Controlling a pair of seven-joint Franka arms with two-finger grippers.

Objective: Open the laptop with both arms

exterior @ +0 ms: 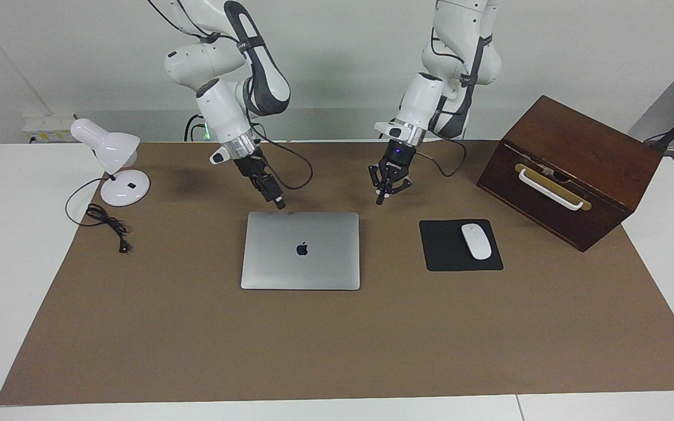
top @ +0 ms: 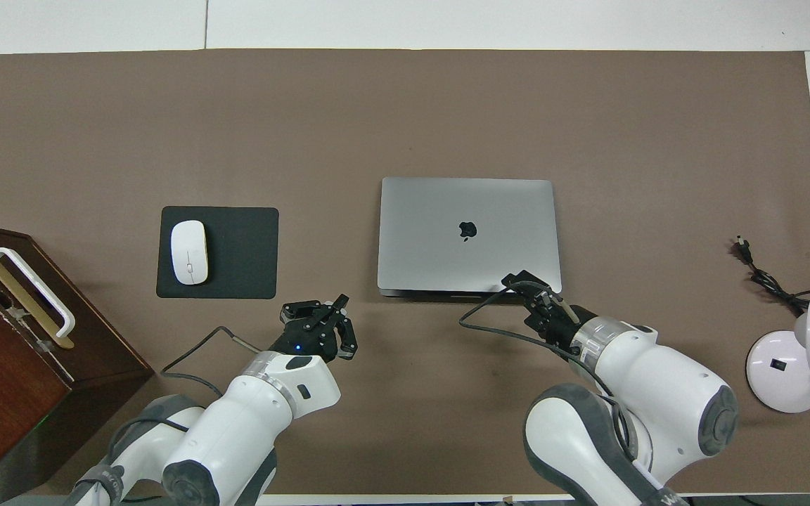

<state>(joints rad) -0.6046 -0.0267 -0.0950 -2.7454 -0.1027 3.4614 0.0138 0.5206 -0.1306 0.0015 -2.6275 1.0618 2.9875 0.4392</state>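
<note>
Both grippers empty, laptop [exterior: 301, 250] lid shut flat.
Right gripper [exterior: 279, 204] open, at lid's robot-side edge corner; left gripper [exterior: 385, 193] splayed wide over brown mat [exterior: 337, 351]. Smooth silver rectangle.

Your table holds a closed, thin silver-grey metal laptop [exterior: 301, 251] flat on the brown mat [exterior: 337, 339]. Your right gripper [exterior: 279, 204] hangs at its edge nearest the robots, toward the right arm's end. Your left gripper [exterior: 382, 197] hangs over the mat between laptop and black rectangular mousepad [exterior: 445, 248], fingers spread.
</note>
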